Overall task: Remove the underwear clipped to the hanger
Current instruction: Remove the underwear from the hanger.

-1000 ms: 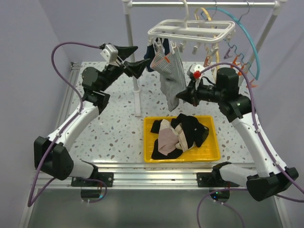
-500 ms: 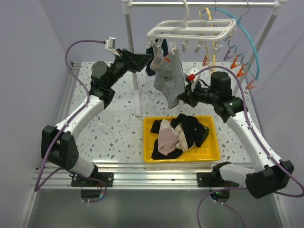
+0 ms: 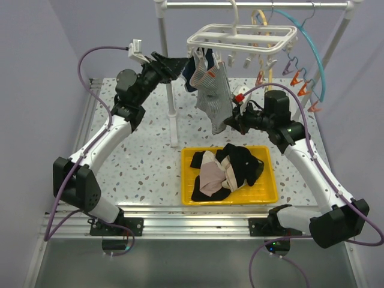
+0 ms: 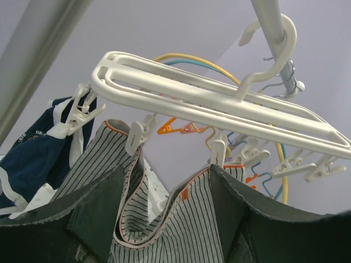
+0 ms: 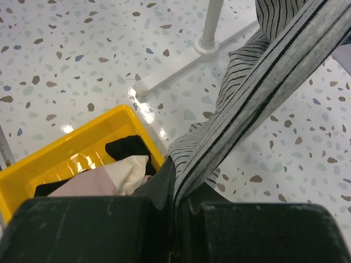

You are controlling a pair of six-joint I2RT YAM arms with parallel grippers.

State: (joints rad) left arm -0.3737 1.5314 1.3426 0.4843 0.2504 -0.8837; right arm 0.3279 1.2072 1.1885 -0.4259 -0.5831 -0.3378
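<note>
Underwear in grey stripes (image 3: 213, 96) hung from a white clip hanger (image 3: 240, 36), held at its waistband by two white pegs (image 4: 134, 139). A navy pair (image 3: 193, 72) was clipped just beside it on the left. Below, a yellow tray (image 3: 187, 198) held black and pale pink garments.

The right gripper (image 3: 226, 125) was clamped on the lower hem of the striped pair, drawing the cloth taut towards itself. The left gripper (image 3: 183, 62) was raised to the waistband with its fingers apart. In its wrist view the striped cloth lay between the two dark fingers, which gripped nothing.

Several things could have gone wrong from there. If the right arm pulled before a peg let go, the hanger would likely tilt or swing on the rail (image 3: 258, 5), or the cloth would stretch. If the left fingers closed on the cloth rather than on a peg, the clip would probably stay fastened. The navy pair's peg sat close by and could have been knocked instead. The hem was held beyond the tray's far edge, so a freed garment might have landed on the table.
</note>
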